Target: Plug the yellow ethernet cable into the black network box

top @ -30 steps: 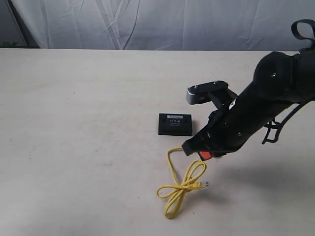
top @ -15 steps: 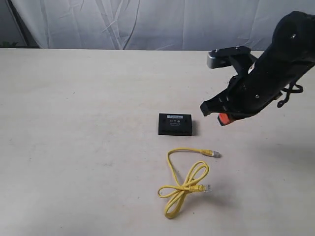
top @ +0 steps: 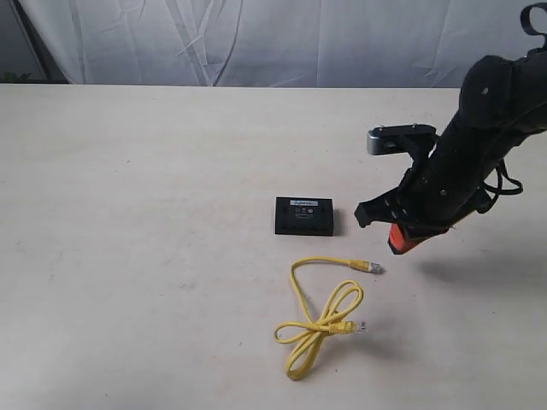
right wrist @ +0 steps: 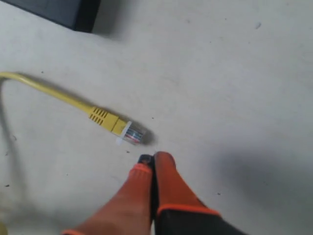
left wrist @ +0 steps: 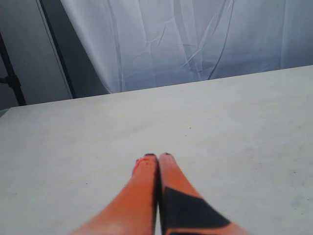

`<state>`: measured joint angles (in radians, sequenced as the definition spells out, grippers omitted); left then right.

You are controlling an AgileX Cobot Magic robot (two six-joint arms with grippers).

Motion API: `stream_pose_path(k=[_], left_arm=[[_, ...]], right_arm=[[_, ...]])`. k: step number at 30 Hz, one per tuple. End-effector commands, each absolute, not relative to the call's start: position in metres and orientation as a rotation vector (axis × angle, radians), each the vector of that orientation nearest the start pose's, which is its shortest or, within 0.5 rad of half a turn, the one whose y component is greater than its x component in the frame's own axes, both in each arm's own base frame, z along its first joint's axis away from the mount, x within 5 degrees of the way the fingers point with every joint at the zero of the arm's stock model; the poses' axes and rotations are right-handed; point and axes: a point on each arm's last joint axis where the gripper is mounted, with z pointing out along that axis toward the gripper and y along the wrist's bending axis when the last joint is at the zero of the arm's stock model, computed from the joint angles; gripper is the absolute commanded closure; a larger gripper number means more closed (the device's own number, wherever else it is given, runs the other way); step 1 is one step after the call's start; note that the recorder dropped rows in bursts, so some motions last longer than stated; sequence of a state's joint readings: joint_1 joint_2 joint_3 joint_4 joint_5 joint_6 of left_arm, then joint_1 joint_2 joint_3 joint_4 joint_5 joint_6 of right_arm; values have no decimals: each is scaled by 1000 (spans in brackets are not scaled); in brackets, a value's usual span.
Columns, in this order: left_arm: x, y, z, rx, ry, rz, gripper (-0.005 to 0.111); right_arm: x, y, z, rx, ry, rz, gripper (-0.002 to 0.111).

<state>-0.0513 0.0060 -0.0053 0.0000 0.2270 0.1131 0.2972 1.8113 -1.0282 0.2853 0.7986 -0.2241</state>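
right end effector [top: 399, 243] hovering, fingers together, empty, just beside plug [right wrist: 128, 131] | left end effector [left wrist: 157, 157] also pressed together, empty | cable [top: 318, 318] lying unplugged on table [top: 128, 213] near box [top: 303, 215] | risk: descending unparted, likely knocking plug away; box sliding during insertion

On the worktop [top: 128, 213], the network box [top: 303, 216] sits mid-scene; the ethernet cable [top: 318, 316] lies at its six o'clock, the right hand [top: 401, 243] at three o'clock.
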Motion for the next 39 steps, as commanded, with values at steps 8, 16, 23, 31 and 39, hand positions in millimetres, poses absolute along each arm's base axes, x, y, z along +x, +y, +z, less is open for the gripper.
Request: stream_pose_path(k=[8,16,23,31,39], left_arm=[[56,-3,194,137,1694,47,107],[56,-3,194,137,1694,47,107],[56,-3,194,137,1694,47,107],[56,-3,194,137,1694,47,107],[56,-3,194,137,1694,47,107]], right_arm=[[301,114,135,-495,3095,354,109],[295,134,128,-629,3072,351,109],[296,145,125,-641,3023,351,109],[306,151,165,-628,2891,391,109],[320,156,171,-582,2719,404,109]])
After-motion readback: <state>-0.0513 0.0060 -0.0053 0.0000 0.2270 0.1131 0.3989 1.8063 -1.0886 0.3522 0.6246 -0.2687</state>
